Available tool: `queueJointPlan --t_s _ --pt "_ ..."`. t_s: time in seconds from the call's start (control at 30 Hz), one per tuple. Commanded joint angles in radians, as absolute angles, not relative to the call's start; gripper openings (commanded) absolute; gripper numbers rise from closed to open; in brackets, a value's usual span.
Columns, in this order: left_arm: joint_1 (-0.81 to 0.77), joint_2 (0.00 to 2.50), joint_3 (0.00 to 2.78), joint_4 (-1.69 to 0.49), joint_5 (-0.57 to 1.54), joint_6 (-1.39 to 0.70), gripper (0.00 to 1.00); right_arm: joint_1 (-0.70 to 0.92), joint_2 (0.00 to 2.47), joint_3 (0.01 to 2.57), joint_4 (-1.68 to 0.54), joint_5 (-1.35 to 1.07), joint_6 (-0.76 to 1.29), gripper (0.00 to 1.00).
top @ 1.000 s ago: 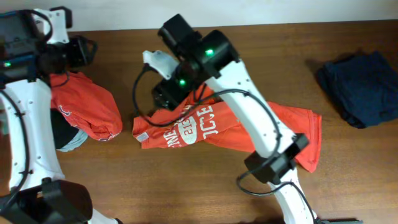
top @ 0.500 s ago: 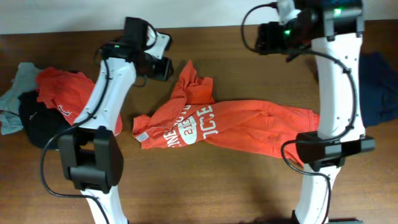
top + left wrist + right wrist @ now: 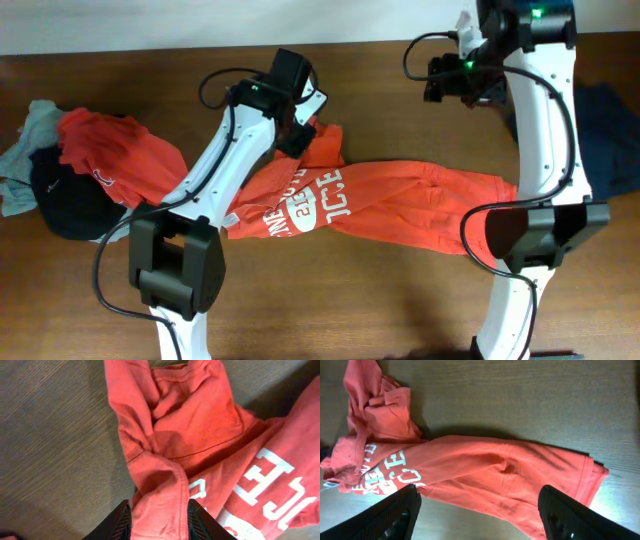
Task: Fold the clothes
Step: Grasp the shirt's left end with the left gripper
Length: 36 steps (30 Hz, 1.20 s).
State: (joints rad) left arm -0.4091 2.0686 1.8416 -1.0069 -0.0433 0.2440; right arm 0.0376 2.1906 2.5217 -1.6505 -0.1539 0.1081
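Overhead: T-shirt (image 3: pixel 380 205) lies rumpled, lettering up, on table (image 3: pixel 330 310); spare clothes (image 3: pixel 100 170) heaped left of it.
Left wrist: left gripper (image 3: pixel 159 520) hovers part open, empty, above T-shirt's bunched sleeve fold, likely to draw it flat.
Right wrist: right gripper (image 3: pixel 481 510) hangs wide, empty, above T-shirt, clear for approach.

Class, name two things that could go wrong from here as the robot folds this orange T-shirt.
1. The left gripper may pinch only a bunched edge of the orange T-shirt; pulling may drag it, not spread it.
2. The orange T-shirt lies twisted and creased, so folding now would likely trap wrinkles.
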Motion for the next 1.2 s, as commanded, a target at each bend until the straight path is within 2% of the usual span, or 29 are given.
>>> queueJointPlan --t_s 0.0,0.33,0.63,0.7,0.73,0.8,0.83,0.97,1.17 --pt "-0.406 2.117 1.827 -1.009 -0.076 0.259 0.37 0.030 2.184 2.517 -1.642 -0.146 0.105 0.79" --pt "-0.425 2.196 1.827 -1.016 -0.049 0.237 0.46 0.030 2.185 2.517 -1.633 -0.144 0.105 0.79" --pt "-0.443 2.277 1.827 -1.008 -0.050 0.237 0.47 0.030 2.185 2.517 -1.629 -0.144 0.105 0.79" --pt "-0.445 2.281 1.827 -1.003 -0.081 0.237 0.41 0.030 2.185 2.517 -1.624 -0.145 0.105 0.79" --pt "-0.445 2.281 1.827 -0.999 -0.121 0.233 0.31 0.030 2.185 2.517 -1.623 -0.144 0.105 0.79" --pt "-0.443 2.281 1.827 -0.987 -0.230 0.176 0.17 0.030 2.185 2.517 -1.621 -0.144 0.105 0.79" --pt "-0.442 2.281 1.827 -0.981 -0.324 0.122 0.03 0.030 2.185 2.517 -1.619 -0.145 0.105 0.79" --pt "-0.439 2.277 1.878 -0.998 -0.566 0.012 0.01 0.030 2.185 2.517 -1.608 -0.145 0.105 0.79" --pt "-0.434 2.273 2.136 -1.152 -0.584 0.010 0.01 0.030 2.185 2.517 -1.608 -0.145 0.105 0.79"
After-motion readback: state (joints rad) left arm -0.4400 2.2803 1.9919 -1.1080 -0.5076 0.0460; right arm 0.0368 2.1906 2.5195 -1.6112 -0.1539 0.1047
